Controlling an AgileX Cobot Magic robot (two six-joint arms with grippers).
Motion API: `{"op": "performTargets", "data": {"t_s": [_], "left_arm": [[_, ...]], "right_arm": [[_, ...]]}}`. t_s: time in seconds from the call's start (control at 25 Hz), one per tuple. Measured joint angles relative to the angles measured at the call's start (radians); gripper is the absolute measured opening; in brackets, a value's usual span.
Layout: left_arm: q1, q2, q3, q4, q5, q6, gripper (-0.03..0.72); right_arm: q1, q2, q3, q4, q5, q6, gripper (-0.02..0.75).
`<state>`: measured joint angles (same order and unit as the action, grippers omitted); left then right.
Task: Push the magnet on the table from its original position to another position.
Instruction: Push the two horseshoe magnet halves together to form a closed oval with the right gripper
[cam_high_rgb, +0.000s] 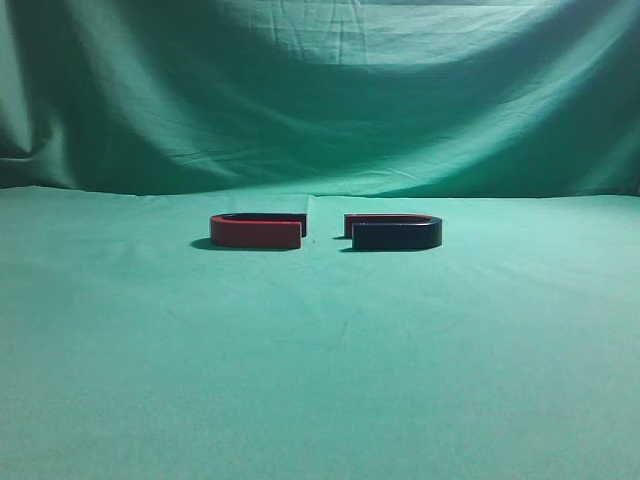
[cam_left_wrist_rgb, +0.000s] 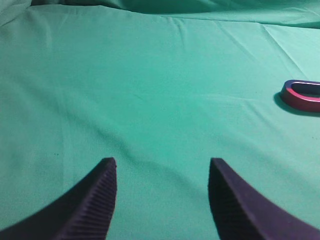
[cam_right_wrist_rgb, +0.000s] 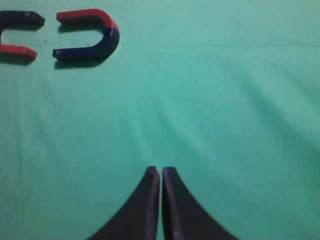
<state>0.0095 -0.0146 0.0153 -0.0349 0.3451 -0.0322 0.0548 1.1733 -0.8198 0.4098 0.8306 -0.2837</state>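
In the right wrist view the right gripper (cam_right_wrist_rgb: 160, 172) sits nearest the lens, its two dark curved fingers (cam_right_wrist_rgb: 142, 210) pressed together with only a hairline seam between the tips, nothing held between them, hovering over the bare green table (cam_right_wrist_rgb: 225, 125). Ahead of those closed jaws and off to their left lies the magnet (cam_right_wrist_rgb: 92, 36) — flat on the cloth, well apart from the fingertips, its curved end turned toward the jaws' right and its open end toward their left, the nearer arm dark navy and the farther arm red. Just beyond its open end, at the picture's left edge, a second magnet (cam_right_wrist_rgb: 17, 35) faces it with its own open end, red arm nearer, dark arm farther; a narrow gap of cloth separates the two. In the left wrist view the left gripper (cam_left_wrist_rgb: 162, 167) has its ribbed fingers (cam_left_wrist_rgb: 97, 200) spread wide apart with only wrinkled cloth between them, and the red-sided magnet shows far ahead and to the right of those jaws, partly cut off by the frame edge. In the exterior view the two magnets lie side by side near the middle of the table, open ends facing — neither gripper appears there — and behind them hangs a draped green backdrop (cam_high_rgb: 320, 90).
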Motion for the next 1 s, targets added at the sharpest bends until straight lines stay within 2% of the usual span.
{"op": "performTargets", "data": {"t_s": [0.12, 0.32, 0.44, 0.76, 1.0], "left_arm": [[0.000, 0.000, 0.000, 0.000, 0.000, 0.000, 0.399], [0.000, 0.000, 0.000, 0.000, 0.000, 0.000, 0.399], [0.000, 0.000, 0.000, 0.000, 0.000, 0.000, 0.399], [0.000, 0.000, 0.000, 0.000, 0.000, 0.000, 0.399], [0.000, 0.000, 0.000, 0.000, 0.000, 0.000, 0.399]], "right_arm": [[0.017, 0.111, -0.085, 0.025, 0.026, -0.046, 0.000], [0.143, 0.292, -0.218, 0.034, 0.003, -0.059, 0.000], [0.188, 0.418, -0.321, 0.039, -0.001, -0.024, 0.000], [0.194, 0.747, -0.601, -0.020, 0.063, 0.106, 0.000], [0.199, 0.883, -0.723, -0.060, 0.106, 0.135, 0.000]]}}
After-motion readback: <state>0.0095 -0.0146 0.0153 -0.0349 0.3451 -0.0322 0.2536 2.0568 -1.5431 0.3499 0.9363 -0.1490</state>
